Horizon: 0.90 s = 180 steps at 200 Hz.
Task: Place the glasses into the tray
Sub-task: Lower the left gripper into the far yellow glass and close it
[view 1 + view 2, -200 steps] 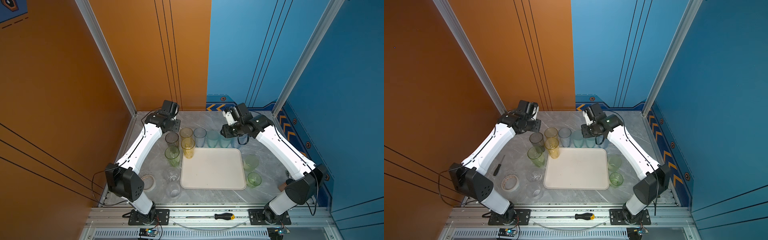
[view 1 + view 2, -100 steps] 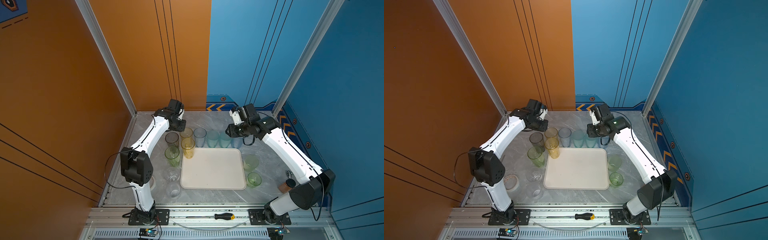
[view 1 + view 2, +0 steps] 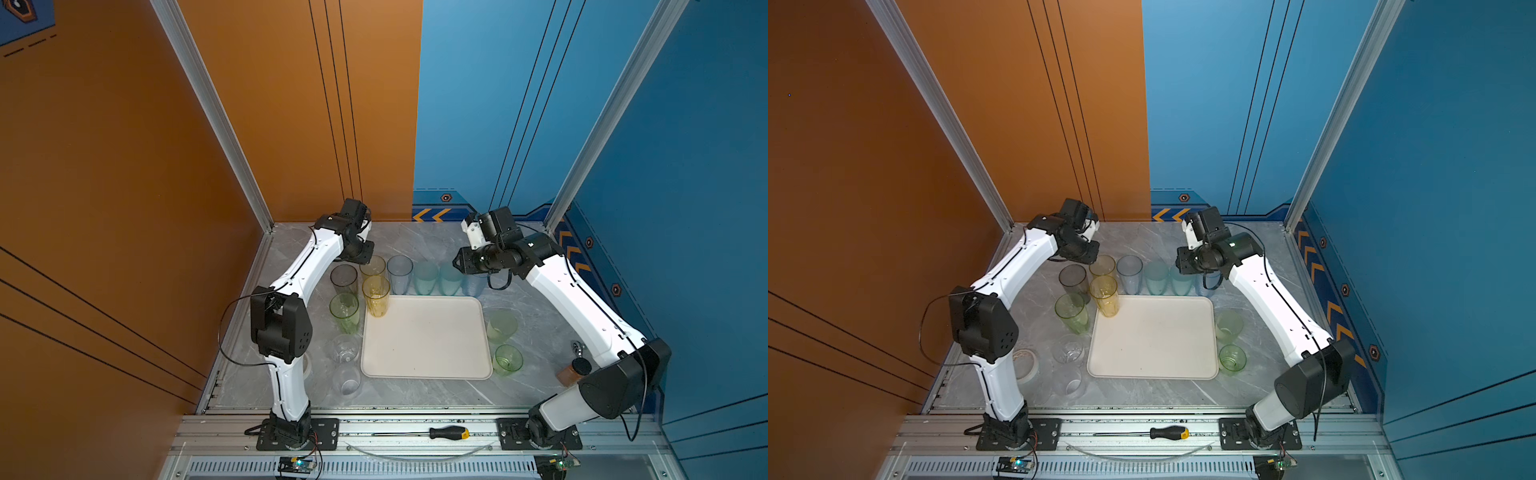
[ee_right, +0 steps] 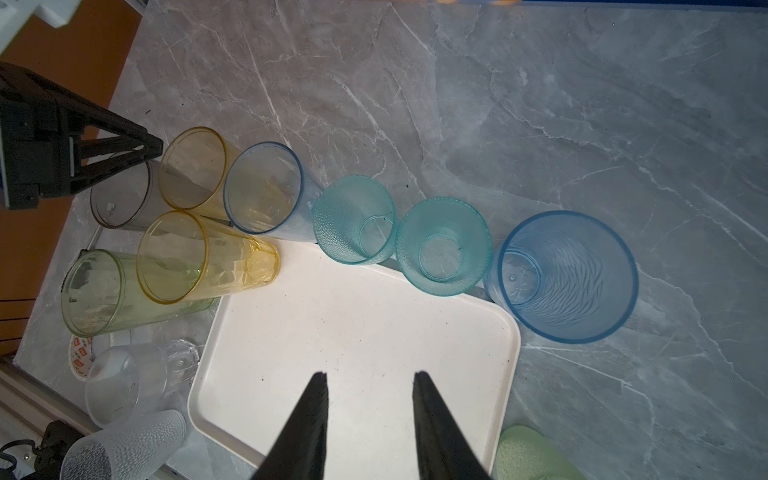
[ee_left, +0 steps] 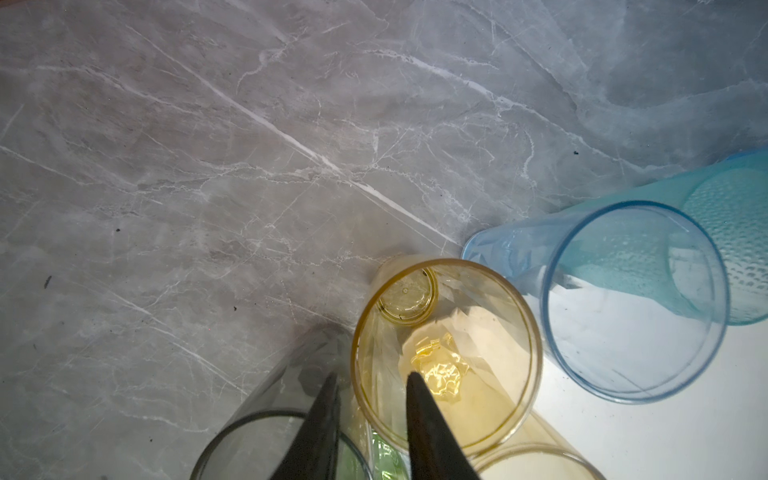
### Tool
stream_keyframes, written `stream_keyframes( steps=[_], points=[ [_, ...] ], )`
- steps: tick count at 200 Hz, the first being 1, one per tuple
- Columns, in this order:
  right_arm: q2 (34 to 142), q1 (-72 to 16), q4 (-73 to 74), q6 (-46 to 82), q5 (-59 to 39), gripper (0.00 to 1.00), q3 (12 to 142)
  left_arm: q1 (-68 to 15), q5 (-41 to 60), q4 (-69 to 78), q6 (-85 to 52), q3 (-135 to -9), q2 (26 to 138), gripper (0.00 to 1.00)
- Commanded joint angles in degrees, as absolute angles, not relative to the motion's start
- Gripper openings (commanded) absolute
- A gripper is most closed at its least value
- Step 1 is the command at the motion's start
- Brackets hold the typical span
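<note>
Orange tape roll [image 4: 81, 355] label unreadable, beside glasses [image 4: 110, 388].

Cream tray [image 3: 424, 340], yellow glass [image 3: 376, 296], dimpled teal glasses [image 4: 353, 224]

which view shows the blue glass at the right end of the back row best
The right wrist view: the blue glass is whole there, rim and wavy pattern clear. In both top views the right arm covers most of it; the left wrist view misses it.
</note>
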State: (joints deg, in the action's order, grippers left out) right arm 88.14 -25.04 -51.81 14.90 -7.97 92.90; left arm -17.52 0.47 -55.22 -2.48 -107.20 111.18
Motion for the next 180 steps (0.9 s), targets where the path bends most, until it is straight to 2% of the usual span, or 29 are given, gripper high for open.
stream_keyframes(
  steps=[1, 123, 180],
  points=[
    [86.7, -24.5, -51.1, 15.2, -9.2, 0.34, 92.4, -17.2, -0.4, -57.5, -0.9, -109.5, 113.0, 0.29],
    [86.8, -24.3, -51.1, 15.2, -9.2, 0.34, 92.3, -17.2, -1.9, -59.9, 1.3, -112.8, 117.7, 0.28],
    [87.2, -24.3, -51.1, 15.4, -9.3, 0.34, 92.4, -17.1, -1.5, -59.9, 1.6, -114.0, 119.3, 0.23]
  ],
)
